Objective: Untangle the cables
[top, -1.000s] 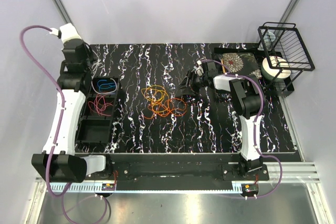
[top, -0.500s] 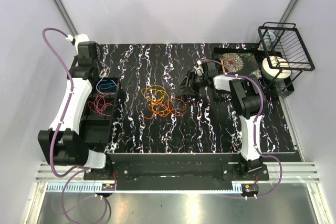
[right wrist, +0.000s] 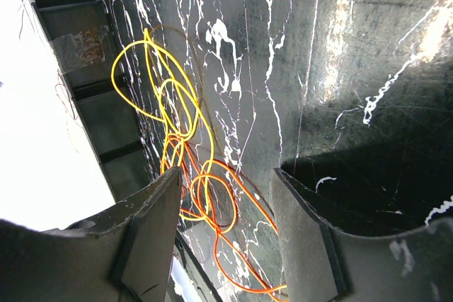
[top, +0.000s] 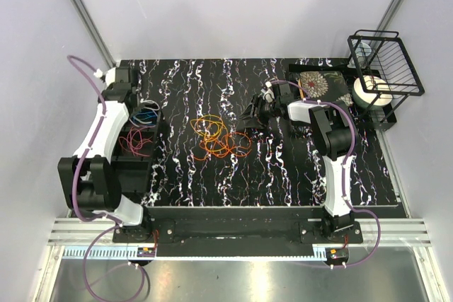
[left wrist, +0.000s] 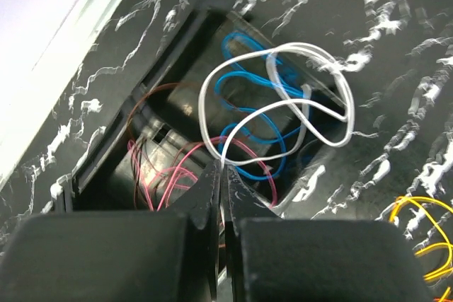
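My left gripper [left wrist: 222, 171] is shut on a pale violet-white cable [left wrist: 283, 104], whose loops hang over the far compartment of the black divided tray [top: 120, 171]. A blue cable [left wrist: 248, 83] lies in that compartment and a red-pink cable [left wrist: 170, 175] in the one beside it. A tangle of orange and yellow cables [top: 221, 139] lies mid-table. My right gripper [right wrist: 226, 182] is open and empty just right of the tangle, low over the table, with the yellow cable [right wrist: 173, 97] and the orange cable [right wrist: 226, 203] in front of its jaws. In the top view the left gripper [top: 139, 107] is over the tray and the right gripper [top: 249, 119] is beside the tangle.
A black wire basket [top: 386, 61] stands at the back right, with a white roll [top: 371, 91] and a floral plate [top: 315, 83] beside it. The tray's near compartment is dark. The table's left edge runs close beside the tray.
The left arm has folded and shifted over the tray, its elbow swinging right and its wrist moving toward the near side with the pale cable. The right arm and the orange-yellow tangle have not moved.
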`<action>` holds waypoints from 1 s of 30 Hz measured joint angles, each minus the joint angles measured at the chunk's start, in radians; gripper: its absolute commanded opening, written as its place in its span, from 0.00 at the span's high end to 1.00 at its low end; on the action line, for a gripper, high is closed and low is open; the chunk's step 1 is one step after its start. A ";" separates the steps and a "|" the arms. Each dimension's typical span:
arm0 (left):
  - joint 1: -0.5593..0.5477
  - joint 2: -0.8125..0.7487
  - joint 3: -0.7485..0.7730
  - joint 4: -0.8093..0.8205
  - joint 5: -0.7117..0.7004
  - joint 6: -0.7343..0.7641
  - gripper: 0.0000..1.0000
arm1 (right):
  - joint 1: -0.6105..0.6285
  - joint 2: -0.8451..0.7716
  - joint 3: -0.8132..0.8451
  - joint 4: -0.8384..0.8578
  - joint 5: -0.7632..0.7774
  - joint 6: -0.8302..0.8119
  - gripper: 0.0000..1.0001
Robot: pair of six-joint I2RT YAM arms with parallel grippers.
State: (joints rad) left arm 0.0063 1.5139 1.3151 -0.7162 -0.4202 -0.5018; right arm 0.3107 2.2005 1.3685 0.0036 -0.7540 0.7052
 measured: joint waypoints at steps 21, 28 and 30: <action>0.113 -0.108 -0.183 0.030 -0.007 -0.181 1.00 | 0.003 0.002 0.003 0.000 -0.001 0.000 0.39; 0.113 0.009 -0.117 0.053 0.044 -0.196 1.00 | 0.004 0.004 0.006 0.000 -0.002 0.000 0.39; 0.113 0.019 -0.113 0.070 0.065 -0.203 1.00 | 0.004 0.005 0.006 0.000 -0.002 0.000 0.39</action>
State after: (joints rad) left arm 0.1188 1.5326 1.2026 -0.6460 -0.3550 -0.7048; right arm 0.3145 2.2051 1.3750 0.0036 -0.7559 0.7055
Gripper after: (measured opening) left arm 0.009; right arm 0.601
